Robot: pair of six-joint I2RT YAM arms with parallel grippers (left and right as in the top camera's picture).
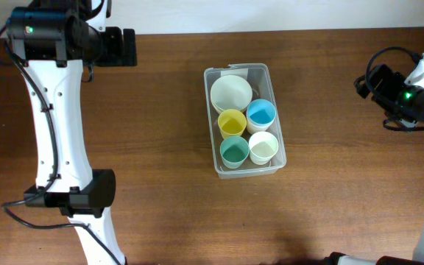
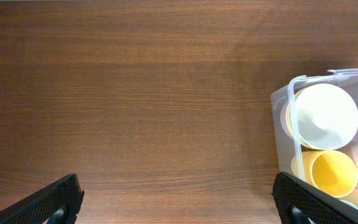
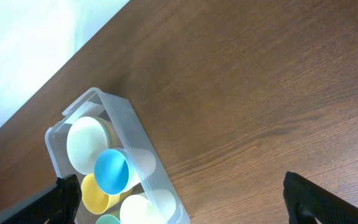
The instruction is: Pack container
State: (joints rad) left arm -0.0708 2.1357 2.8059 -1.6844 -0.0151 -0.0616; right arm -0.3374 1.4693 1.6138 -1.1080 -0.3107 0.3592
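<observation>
The clear container (image 1: 213, 168) stands at the table's middle, bowl end to the back. Inside it are a cream bowl (image 1: 231, 93) on a stack, and yellow (image 1: 232, 122), blue (image 1: 260, 114), green (image 1: 234, 151) and pale cream (image 1: 263, 146) cups. My left gripper (image 1: 129, 46) is open and empty at the back left, well left of the container (image 2: 281, 127). My right gripper (image 1: 363, 81) is open and empty at the far right, apart from the container (image 3: 122, 111). In the wrist views the left fingers (image 2: 179, 202) and right fingers (image 3: 182, 190) are spread wide.
Bare brown wooden table (image 1: 160, 147) lies on all sides of the container. A white wall or surface (image 3: 30, 43) runs along the table's back edge. The left arm's base (image 1: 72, 195) stands at the front left.
</observation>
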